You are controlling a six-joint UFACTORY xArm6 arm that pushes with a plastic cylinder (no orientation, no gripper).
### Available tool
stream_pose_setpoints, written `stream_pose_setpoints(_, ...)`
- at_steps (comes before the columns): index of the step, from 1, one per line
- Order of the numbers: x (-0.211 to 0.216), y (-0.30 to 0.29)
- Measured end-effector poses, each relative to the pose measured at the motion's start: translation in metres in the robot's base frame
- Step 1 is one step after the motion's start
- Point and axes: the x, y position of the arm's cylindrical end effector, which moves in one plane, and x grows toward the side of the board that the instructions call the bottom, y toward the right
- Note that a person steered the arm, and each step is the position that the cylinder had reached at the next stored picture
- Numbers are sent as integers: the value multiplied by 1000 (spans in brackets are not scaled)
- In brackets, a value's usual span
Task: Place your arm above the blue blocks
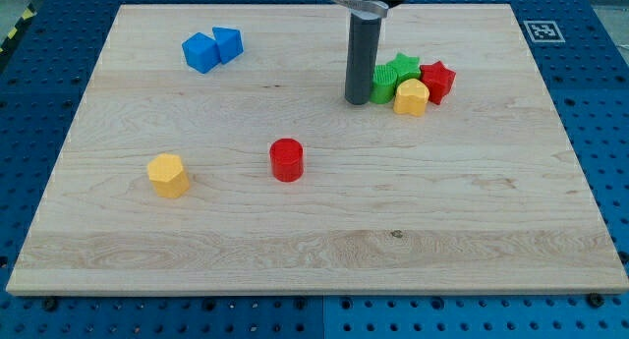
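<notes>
Two blue blocks sit touching at the view's upper left: a blue cube [200,52] and a blue block [228,43] to its right. My tip [357,100] rests on the board at the view's upper middle, far to the right of the blue blocks. It stands right against the left side of a green block [384,84].
A cluster lies right of my tip: a green star [403,66], a red star [437,80], a yellow block [411,97]. A red cylinder [287,160] stands at the middle. A yellow block [168,175] lies at the left. The wooden board [314,251] sits on a blue table.
</notes>
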Motion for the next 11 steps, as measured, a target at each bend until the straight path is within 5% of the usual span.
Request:
stream_pose_setpoints(3,-24,-60)
stream_pose_setpoints(7,-151,-103)
stream_pose_setpoints(11,-171,-160)
